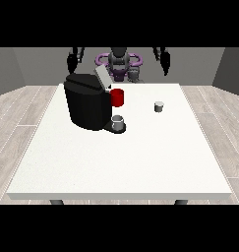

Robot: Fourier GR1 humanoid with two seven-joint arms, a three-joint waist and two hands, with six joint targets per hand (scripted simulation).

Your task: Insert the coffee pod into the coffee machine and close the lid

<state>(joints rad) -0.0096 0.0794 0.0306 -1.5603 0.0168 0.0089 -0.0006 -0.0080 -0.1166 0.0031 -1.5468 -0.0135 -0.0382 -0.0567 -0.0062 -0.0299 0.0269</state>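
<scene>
At the view's left, a black hand point(72, 61) hangs in the air behind the table point(121, 162). It holds nothing. I cannot tell how its fingers lie.

Next comes the big black coffee machine point(86, 106). Its grey lid point(102, 78) is tipped up and open. Its red pod holder sits just under the lid. A small grey cup point(118, 122) sits on the machine's little shelf at the front.

Further right, the coffee pod point(159, 106) stands alone on the white table, well apart from the machine. It is small, round and grey, with a pale top.

At the view's right, the other hand point(164, 61) hangs up high too. It is far from the pod, and I cannot tell its fingers either.

I think the job is only starting. The pod has not been picked up yet. The next move needs a hand to come down over the pod and pinch it.
</scene>
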